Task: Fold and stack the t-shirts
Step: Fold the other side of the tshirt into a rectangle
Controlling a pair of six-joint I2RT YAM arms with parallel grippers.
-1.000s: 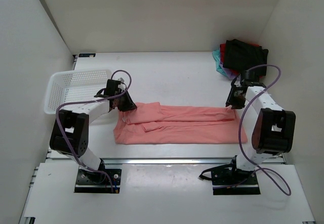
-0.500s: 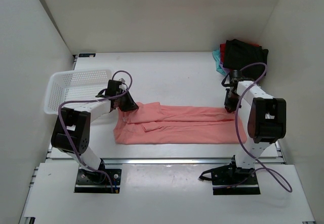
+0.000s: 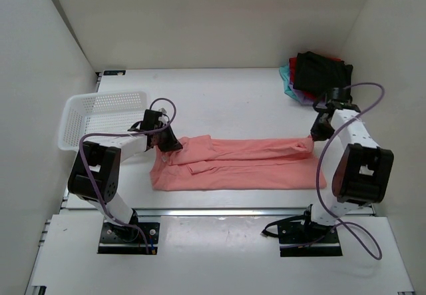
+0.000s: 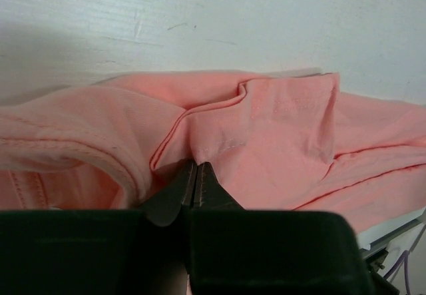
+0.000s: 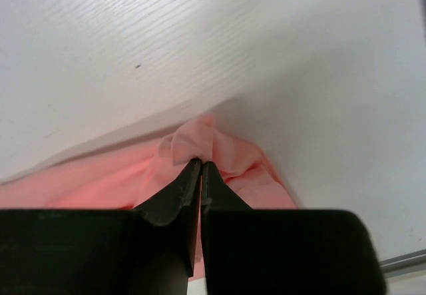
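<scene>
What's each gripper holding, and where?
Both pinch the pink shirt: left gripper a fold at its far left end, right gripper its far right corner.

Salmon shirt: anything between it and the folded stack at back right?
No object visible. Bare table lies between the salmon shirt and the folded stack; only the right arm's own wrist hangs over that gap. The left fingers and right fingers are shut on its far edge, one per end.

Lab: white-walled robot enclosure [image 3: 200, 22]

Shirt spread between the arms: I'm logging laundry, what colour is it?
The shirt is salmon pink, clearest in the top external view.
</scene>
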